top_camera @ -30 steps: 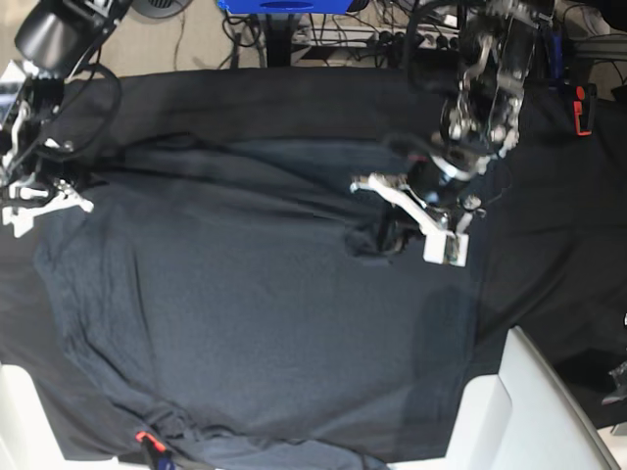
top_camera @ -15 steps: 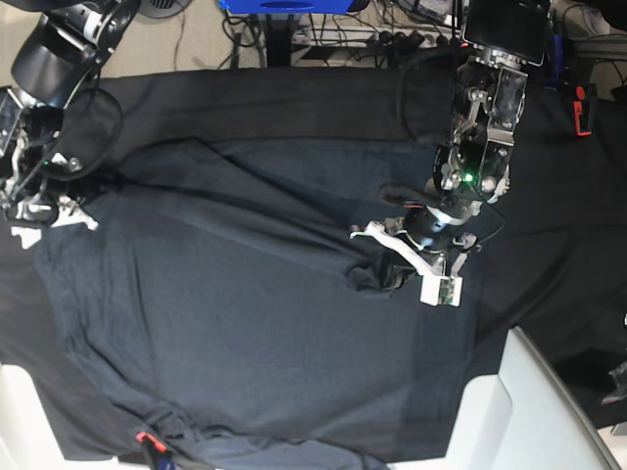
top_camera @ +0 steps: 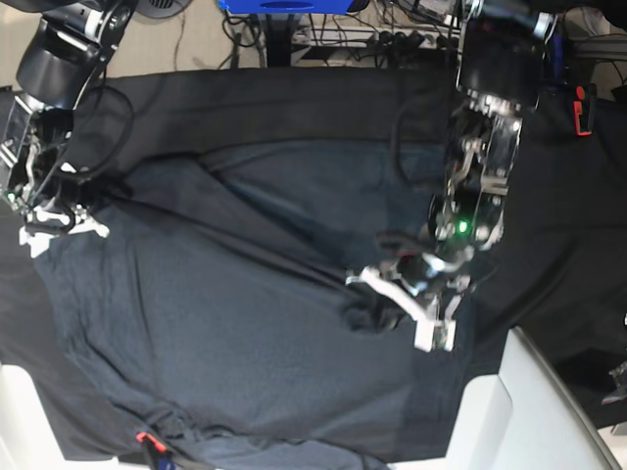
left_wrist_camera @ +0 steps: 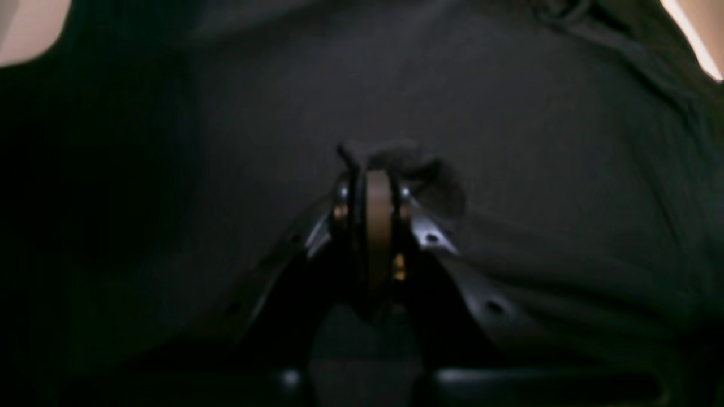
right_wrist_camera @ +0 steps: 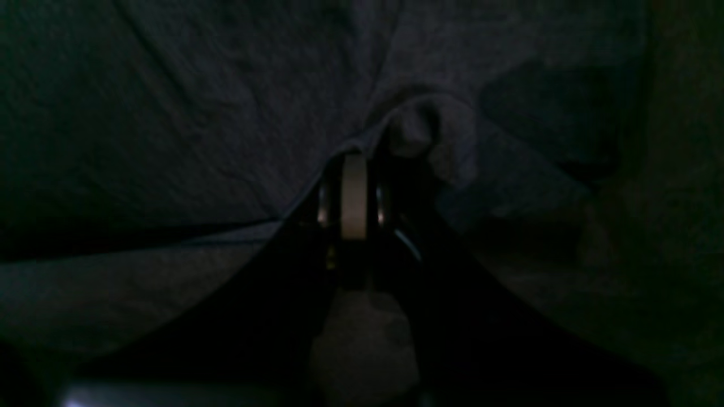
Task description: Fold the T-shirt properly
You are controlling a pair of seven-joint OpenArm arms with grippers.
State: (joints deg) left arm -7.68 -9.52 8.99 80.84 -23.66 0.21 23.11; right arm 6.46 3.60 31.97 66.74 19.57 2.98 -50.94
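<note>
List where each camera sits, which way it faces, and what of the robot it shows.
Base: overhead, looking down on the T-shirt spread over the table cloth; both arms show.
Left wrist: behind the left gripper, facing along its shut jaws pinching fabric.
Right wrist: behind the right gripper, likewise shut on fabric.
Shared: all three views show the T-shirt.

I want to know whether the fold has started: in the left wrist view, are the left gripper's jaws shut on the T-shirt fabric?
Yes, the left gripper has its jaws pressed together with a bunch of the T-shirt pinched at their tips.
</note>
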